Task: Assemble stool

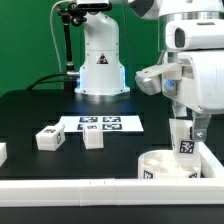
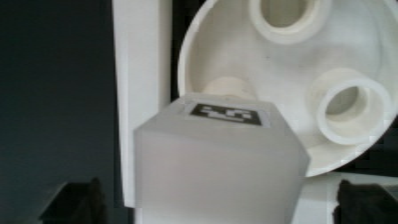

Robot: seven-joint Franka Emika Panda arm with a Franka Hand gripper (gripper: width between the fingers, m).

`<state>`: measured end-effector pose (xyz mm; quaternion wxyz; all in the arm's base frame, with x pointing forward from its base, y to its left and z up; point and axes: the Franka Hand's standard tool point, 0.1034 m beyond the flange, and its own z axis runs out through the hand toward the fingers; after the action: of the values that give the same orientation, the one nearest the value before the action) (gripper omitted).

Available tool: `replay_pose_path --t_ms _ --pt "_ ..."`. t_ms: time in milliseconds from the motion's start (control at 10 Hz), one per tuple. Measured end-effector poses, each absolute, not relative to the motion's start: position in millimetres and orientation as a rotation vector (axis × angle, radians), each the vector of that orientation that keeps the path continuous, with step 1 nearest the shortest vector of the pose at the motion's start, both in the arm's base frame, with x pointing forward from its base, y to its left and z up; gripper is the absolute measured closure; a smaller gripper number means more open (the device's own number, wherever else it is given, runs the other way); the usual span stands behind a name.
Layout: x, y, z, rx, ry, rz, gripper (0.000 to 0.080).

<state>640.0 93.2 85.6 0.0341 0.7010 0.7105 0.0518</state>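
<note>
My gripper is open around a white stool leg with a square tag, which stands upright on the round white seat at the exterior view's lower right. In the wrist view the leg stands between my dark fingers with a gap on each side, its tagged end over the seat, close to one of the seat's round holes. Two more legs lie on the black table left of centre.
The marker board lies behind the loose legs. Another white part shows at the exterior view's left edge. White border rails run along the front and right. The seat sits against a rail. The robot base stands behind.
</note>
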Motion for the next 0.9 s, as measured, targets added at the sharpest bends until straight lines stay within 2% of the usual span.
replay_pose_path --t_ms 200,300,400,600,900 --pt "639.8 92.4 85.0 2.158 2.184 0.157 0.0396" --pt "639.8 91.9 84.9 2.159 2.183 0.157 0.0396" --pt "639.7 91.9 84.8 2.176 2.169 0.159 0.0462" --pt "639.8 91.3 84.8 2.199 2.146 0.159 0.0462" --pt "639.9 90.9 83.4 2.51 1.818 0.152 0.0462"
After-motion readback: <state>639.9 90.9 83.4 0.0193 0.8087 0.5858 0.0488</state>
